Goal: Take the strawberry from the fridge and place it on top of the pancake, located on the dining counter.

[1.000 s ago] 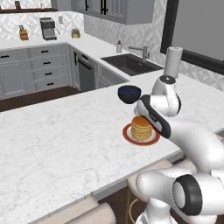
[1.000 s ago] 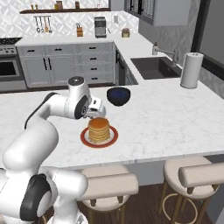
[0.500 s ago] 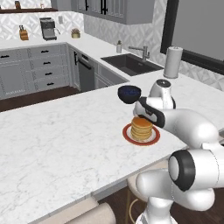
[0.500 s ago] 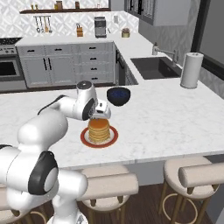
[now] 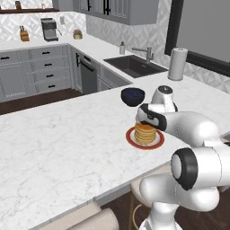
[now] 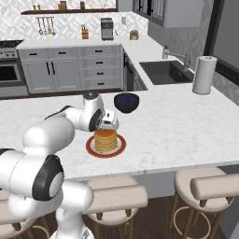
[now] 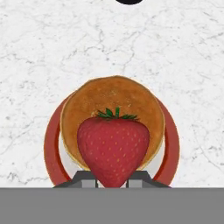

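In the hand view the bright red strawberry (image 7: 113, 148) sits between my gripper's (image 7: 112, 179) finger tips, which are shut on it. Straight past it lies the golden pancake (image 7: 113, 98) stack on its red-orange plate (image 7: 50, 151). From the base cameras my gripper (image 5: 143, 120) (image 6: 110, 123) hovers just above the stack's far edge. The pancake (image 5: 145, 133) (image 6: 105, 138) rests on the white marble dining counter (image 5: 58, 143) (image 6: 186, 130). The fridge is out of view.
A dark blue bowl (image 5: 132, 95) (image 6: 126, 101) stands just behind the plate. A paper towel roll (image 5: 178, 64) (image 6: 203, 74) and the sink (image 5: 134, 65) (image 6: 165, 72) lie further back. Padded stools (image 6: 207, 186) line the counter's near edge.
The hand has crept a little sideways and down toward the pancake stack, carrying the strawberry. The arm's elbow has swung higher. Plate and bowl have stayed put.
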You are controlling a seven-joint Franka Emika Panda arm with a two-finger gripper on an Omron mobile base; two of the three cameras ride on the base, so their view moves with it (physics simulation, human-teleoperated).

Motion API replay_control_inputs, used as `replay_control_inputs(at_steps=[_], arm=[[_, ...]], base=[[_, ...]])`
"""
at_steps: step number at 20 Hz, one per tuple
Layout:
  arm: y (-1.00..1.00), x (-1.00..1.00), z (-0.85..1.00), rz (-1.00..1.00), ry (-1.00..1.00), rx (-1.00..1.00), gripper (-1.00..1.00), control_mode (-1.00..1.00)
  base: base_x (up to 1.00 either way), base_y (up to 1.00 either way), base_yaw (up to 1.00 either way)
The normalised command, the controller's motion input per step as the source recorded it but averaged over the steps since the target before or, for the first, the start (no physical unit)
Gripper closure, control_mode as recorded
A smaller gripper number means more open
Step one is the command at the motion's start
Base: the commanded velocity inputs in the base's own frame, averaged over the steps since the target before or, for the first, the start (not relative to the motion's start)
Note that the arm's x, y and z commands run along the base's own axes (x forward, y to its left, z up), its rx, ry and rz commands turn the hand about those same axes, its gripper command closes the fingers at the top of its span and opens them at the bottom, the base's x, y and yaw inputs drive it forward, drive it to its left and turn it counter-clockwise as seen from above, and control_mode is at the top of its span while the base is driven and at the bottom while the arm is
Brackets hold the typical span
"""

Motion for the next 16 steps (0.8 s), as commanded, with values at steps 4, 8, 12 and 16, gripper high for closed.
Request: replay_control_inputs(at_steps=[4,8,12,16], arm=[[0.0,0.22,-0.19,0.0,0.0,0.0,1.0,-1.0],[0.0,0.19,-0.24,0.0,0.0,0.0,1.0,-1.0],[0.0,0.14,-0.23,0.0,0.0,0.0,1.0,-1.0],[0.0,0.09,-0.18,0.0,0.0,0.0,1.0,-1.0]], base=[[0.0,0.0,0.0],[0.0,0.0,0.0],[0.0,0.0,0.0],[0.0,0.0,0.0]])
